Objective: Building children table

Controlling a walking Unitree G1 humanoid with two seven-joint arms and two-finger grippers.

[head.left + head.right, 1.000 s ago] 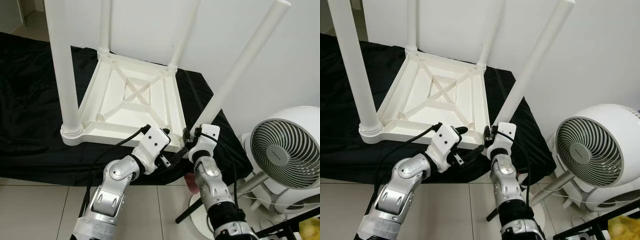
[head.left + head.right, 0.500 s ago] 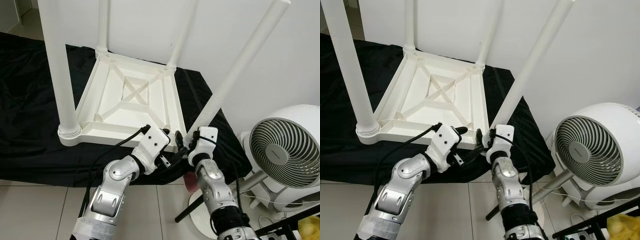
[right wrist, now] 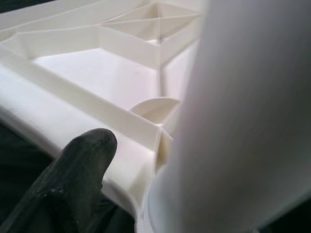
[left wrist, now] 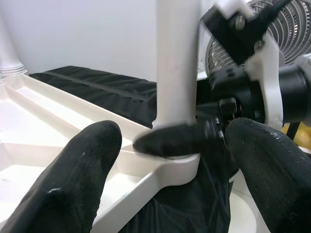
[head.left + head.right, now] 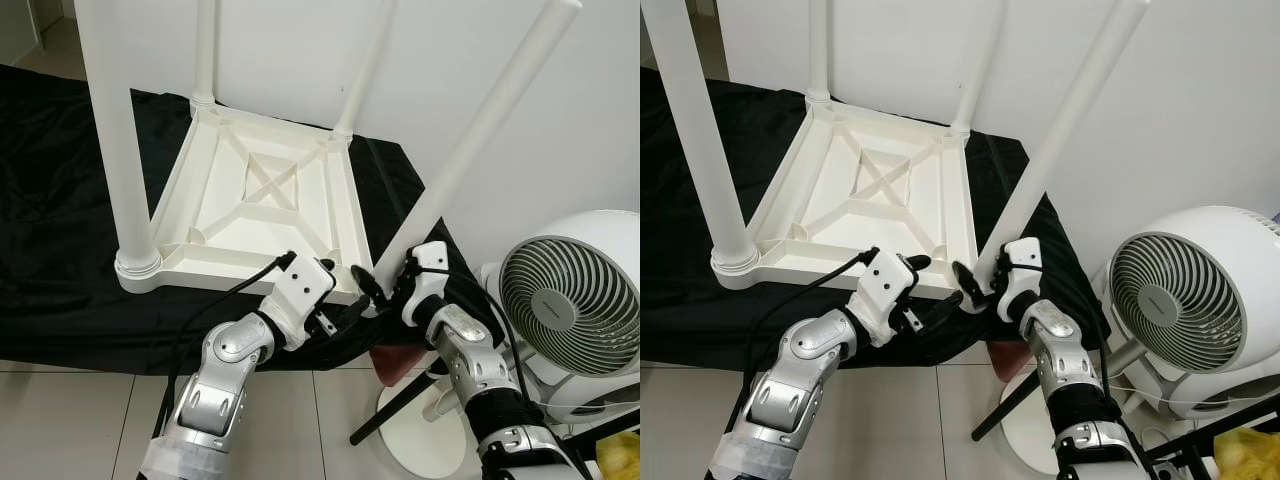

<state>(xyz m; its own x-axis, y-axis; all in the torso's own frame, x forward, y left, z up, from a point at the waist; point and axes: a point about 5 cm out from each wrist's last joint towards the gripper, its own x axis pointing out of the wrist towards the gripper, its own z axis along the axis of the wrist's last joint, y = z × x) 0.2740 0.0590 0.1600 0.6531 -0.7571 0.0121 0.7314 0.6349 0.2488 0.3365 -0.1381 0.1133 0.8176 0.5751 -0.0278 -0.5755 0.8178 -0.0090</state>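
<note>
White wall and pale floor tiles frame a black cloth [image 5: 60, 250] spread over a low surface, and on that cloth lies an upside-down white plastic children's table [image 5: 262, 205], its ribbed underside facing up. Three legs stand upright in their corner sockets: a thick near-left leg [image 5: 115, 130] and two at the far corners. The fourth leg [image 5: 480, 140] stands upright too, its lower end at the near-right corner socket [image 4: 177, 167] of the table.

Both grippers meet at that corner. The right gripper [image 5: 985, 285] is at the base of the fourth leg; one black finger [image 4: 170, 140] lies across the leg's foot just above the socket, and the right wrist view shows a gap between the leg and another fingertip [image 3: 73, 174], so the fingers are not clamped on the leg. The left gripper [image 5: 345, 310] hovers just in front of the same corner with its fingers [image 4: 68, 179] spread apart, grasping nothing, the leg's foot seen between them.

A white pedestal fan [image 5: 565, 300] stands on the floor to the right, near the right arm.
</note>
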